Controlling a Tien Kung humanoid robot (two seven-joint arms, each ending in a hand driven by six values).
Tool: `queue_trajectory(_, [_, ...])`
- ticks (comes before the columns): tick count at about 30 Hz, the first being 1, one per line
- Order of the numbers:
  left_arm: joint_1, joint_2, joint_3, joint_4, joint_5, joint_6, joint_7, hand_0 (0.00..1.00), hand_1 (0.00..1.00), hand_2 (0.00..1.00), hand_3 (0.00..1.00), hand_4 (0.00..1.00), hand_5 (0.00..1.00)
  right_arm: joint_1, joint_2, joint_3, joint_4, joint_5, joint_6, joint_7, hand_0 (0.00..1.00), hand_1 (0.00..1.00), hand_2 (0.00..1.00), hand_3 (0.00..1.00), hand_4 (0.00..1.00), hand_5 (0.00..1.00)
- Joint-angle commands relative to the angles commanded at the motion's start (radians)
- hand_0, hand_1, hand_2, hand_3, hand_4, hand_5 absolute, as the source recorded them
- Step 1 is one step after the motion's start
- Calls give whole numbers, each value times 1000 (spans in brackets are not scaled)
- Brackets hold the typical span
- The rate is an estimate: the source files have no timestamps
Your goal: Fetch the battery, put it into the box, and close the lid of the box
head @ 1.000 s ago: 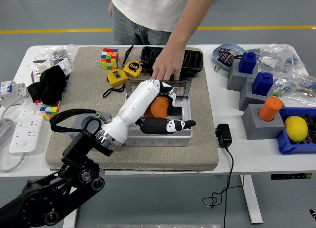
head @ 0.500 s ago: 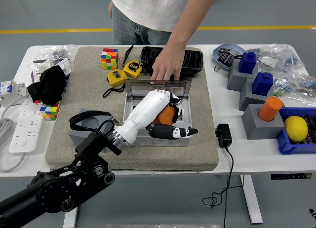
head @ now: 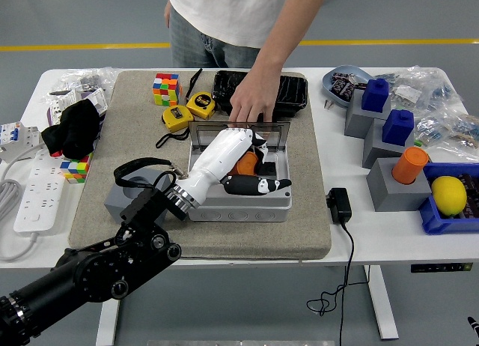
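An open grey box (head: 239,205) sits on the beige mat (head: 299,226), its lid (head: 275,132) standing upright at the back. A person's hand (head: 253,102) rests on the lid's top edge. My left hand (head: 251,166), white with black fingers (head: 258,185), reaches into the box from the lower left. An orange battery (head: 245,164) shows between thumb and fingers inside the box, mostly hidden by the hand, and it seems to be gripped. My right arm is out of the picture.
Behind the box lie two yellow tape measures (head: 200,104), a colour cube (head: 166,89) and a black tray (head: 288,91). A grey block (head: 120,202) is left of the box and a black adapter (head: 339,206) right of the mat. Grey stands and a blue bin (head: 438,219) fill the right.
My left hand came down lower and to the right in the box, then shifted back left, the orange battery shifting with it. The person's hand stayed on the lid.
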Motion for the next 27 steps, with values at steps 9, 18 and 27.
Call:
queue_trajectory(9, [-11, -8, 9, 29, 0, -4, 1, 94, 2, 2, 4, 998, 638, 0, -1, 0, 0, -1, 1, -1, 998, 970, 884, 756, 998, 867])
queue_trajectory(18, [-13, -10, -4, 45, -6, -9, -16, 126, 2, 39, 56, 998, 739, 1, -1, -2, 0, 4, 4, -1, 998, 970, 884, 756, 998, 868])
queue_trajectory(27, [-14, -10, -14, 52, -10, -26, -21, 163, 63, 90, 136, 998, 784, 3, 0, 1, 0, 3, 4, -1, 998, 970, 883, 756, 998, 868])
